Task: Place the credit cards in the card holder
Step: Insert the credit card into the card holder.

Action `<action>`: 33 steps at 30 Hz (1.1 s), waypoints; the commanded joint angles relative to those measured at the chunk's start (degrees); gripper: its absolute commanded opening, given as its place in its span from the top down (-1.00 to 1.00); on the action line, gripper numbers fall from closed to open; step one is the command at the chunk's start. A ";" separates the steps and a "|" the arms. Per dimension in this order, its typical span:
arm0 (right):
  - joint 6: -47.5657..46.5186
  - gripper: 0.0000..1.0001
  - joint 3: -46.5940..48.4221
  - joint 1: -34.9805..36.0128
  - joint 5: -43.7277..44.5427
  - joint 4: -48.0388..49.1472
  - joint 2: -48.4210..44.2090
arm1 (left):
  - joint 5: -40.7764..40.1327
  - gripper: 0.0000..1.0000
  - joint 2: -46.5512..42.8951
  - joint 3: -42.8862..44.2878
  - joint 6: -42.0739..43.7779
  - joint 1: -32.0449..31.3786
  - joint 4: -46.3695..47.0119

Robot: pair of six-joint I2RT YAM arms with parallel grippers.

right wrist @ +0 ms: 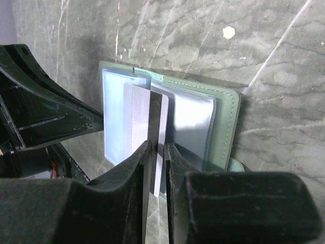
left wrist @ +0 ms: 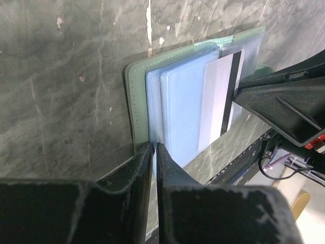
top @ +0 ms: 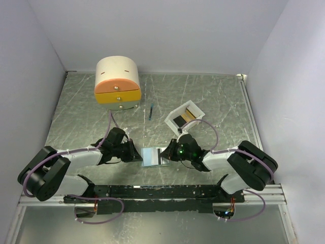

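The pale green card holder (top: pixel 152 156) lies open on the table between my two grippers, showing its clear blue-tinted sleeves (left wrist: pixel 177 107). My left gripper (left wrist: pixel 154 147) is shut on the near edge of one sleeve. A credit card (left wrist: pixel 216 101), its pale back with a dark stripe facing up, sits partly inside a sleeve. My right gripper (right wrist: pixel 157 147) has that card's (right wrist: pixel 137 117) outer edge between its jaws, which stand slightly apart around it. A gold card (top: pixel 191 113) and a black card (top: pixel 179 122) lie in the white tray (top: pixel 171 118).
A cream-and-orange drawer box (top: pixel 117 83) stands at the back left. A thin blue stick (top: pixel 151 112) lies between the box and the tray. White walls close in the marbled table on three sides. The black mounting rail (top: pixel 152 192) runs along the near edge.
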 commanded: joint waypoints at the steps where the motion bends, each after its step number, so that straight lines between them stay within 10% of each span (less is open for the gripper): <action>1: -2.14 0.63 2.09 0.16 2.63 -7.77 -2.65 | -2.25 0.61 0.75 1.65 1.94 -0.37 -2.19; 33: -0.70 0.28 5.71 3.24 1.22 -5.95 1.33 | -1.62 0.61 1.07 1.33 1.33 -0.39 -0.40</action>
